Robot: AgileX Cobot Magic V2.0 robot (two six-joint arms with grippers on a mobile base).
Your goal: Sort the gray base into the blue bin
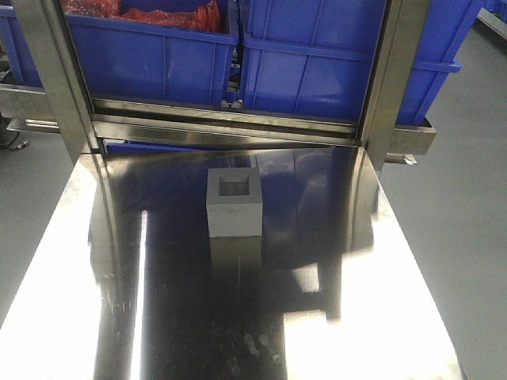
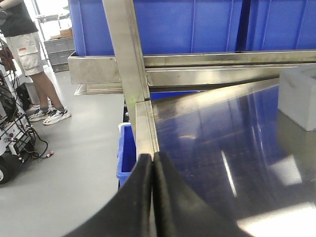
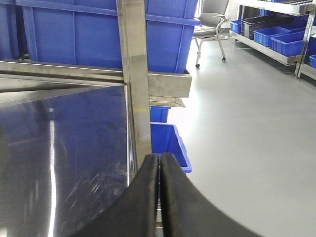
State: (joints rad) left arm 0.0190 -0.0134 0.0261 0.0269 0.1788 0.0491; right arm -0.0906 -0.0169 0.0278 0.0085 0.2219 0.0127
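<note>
Matte gray cube base [image 1: 234, 202] stands mid polished steel table [image 1: 396, 269], recess up, no long axis. Left gripper [image 2: 152, 160] pinched closed, empty; block at its 2 o'clock, well apart. Right gripper [image 3: 159, 159] closed, empty; block outside its view. Bright-blue plastic bin [image 1: 317, 79] at 12 o'clock beyond steel rail [image 1: 230, 119]. Bare tabletop around the block.

The 2 fingers of the right tool [image 3: 159, 159] are pressed together above the table [image 3: 64, 148] edge; a small blue box [image 3: 168, 143] is seen beside it.
</note>
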